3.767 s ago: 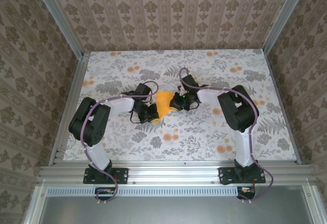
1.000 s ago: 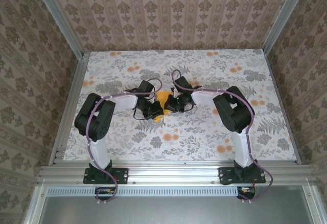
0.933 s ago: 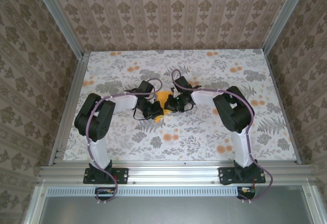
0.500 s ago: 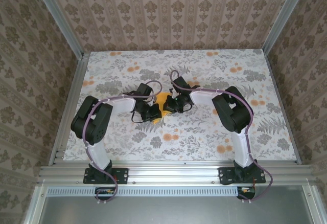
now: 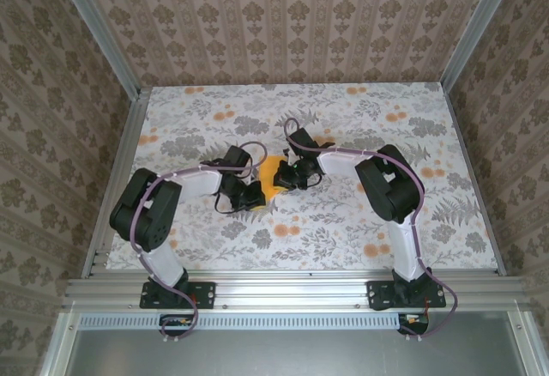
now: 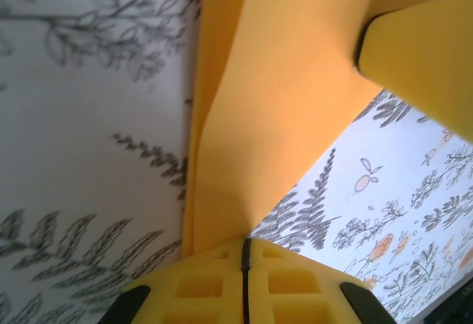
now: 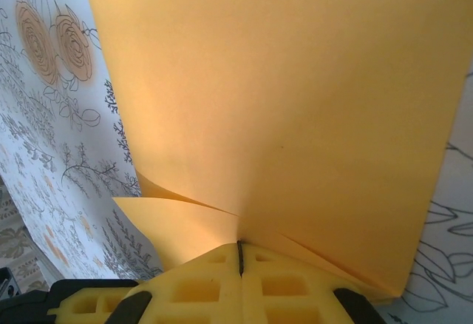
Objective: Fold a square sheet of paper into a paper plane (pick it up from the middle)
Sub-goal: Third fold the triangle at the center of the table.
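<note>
1. Outward and nearer: the left arm's elbow has swung away from the thin orange-yellow sheet of paper (image 5: 269, 172) within the last second.
2. Sheet is creased and folded over itself.
3. Left gripper (image 6: 245, 244) is clamped on the sheet's left end, and right gripper (image 7: 239, 247) on its right.
4. Grey floral-print tabletop (image 5: 343, 221) lies beneath; black wrists overlap the sheet.

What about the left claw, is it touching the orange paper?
Touching. In the left wrist view the sheet of paper runs straight into the seam of the shut left gripper, pinched there.
</note>
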